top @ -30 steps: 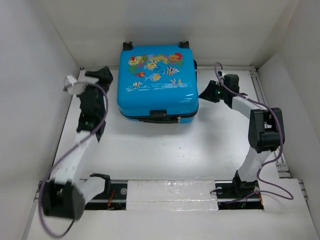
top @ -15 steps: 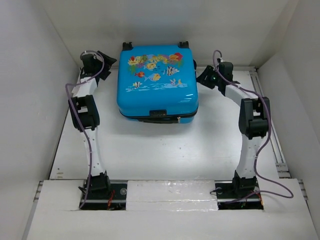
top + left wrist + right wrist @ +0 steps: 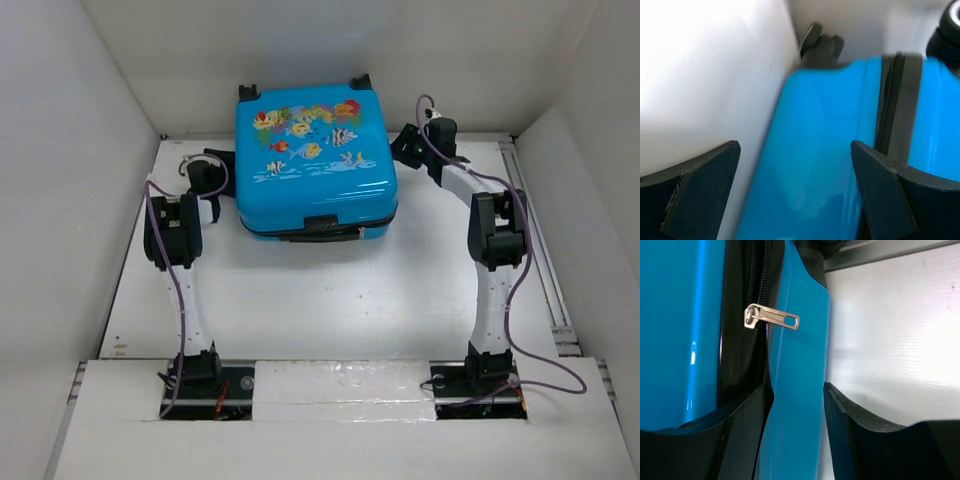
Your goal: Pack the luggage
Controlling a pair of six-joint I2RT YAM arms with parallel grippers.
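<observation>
The luggage [image 3: 315,165] lies flat at 12 o'clock on the white table [image 3: 330,290], fish-and-coral print up, halves together, so its inside is hidden; a silver zipper pull [image 3: 772,317] sticks out of the black seam on its 3 o'clock side; the left gripper [image 3: 795,145] stands wide at the 9 o'clock side, blue shell ahead of it; the right gripper [image 3: 795,390] straddles the lower shell's rim, half wide; whether it pinches, I cannot tell.
</observation>
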